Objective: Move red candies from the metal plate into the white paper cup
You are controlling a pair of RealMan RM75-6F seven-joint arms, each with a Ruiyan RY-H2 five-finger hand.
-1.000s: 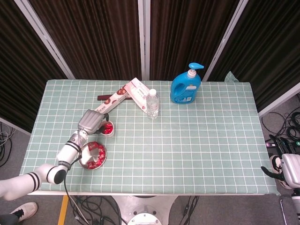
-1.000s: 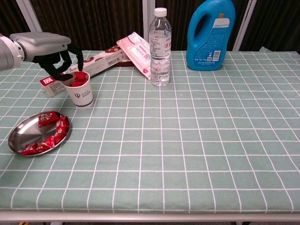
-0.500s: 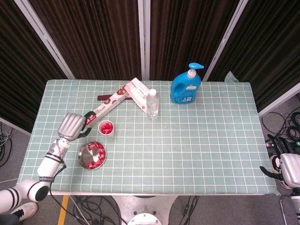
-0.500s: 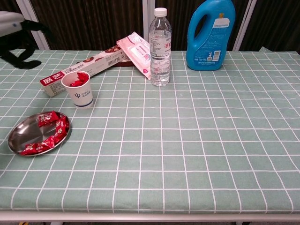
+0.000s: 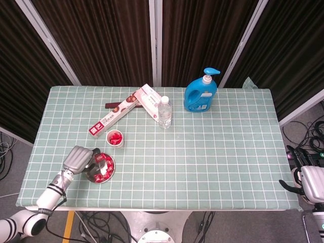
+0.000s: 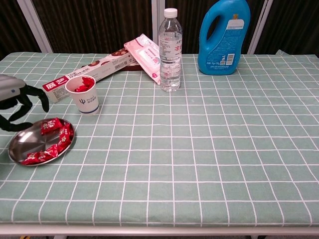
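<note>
Returning from the white paper cup (image 6: 86, 100), where it hovered a second ago, the left hand (image 5: 81, 159) has swung out to the left over the table and come back down at the 9 o'clock rim of the metal plate (image 6: 22, 142). That round trip reads as one delivery finished and the next pick about to start.

The fingers (image 6: 35, 94) are apart and arched downward, dark tips spread beside the plate's rim. Nothing sits between them, and they do not appear to touch plate or candy yet, though the head view cannot settle that contact.

Several red candies (image 6: 54, 140) remain on the plate, mostly gathered toward its 3 o'clock side, so work is left. The cup stands just beyond the plate at about 1 o'clock, already holding a few red pieces, with the long cardboard box (image 5: 114, 116) behind it.

The right hand (image 5: 310, 183) hangs off the table's far right, well away from the job; whether its fingers are spread or curled cannot be told.
</note>
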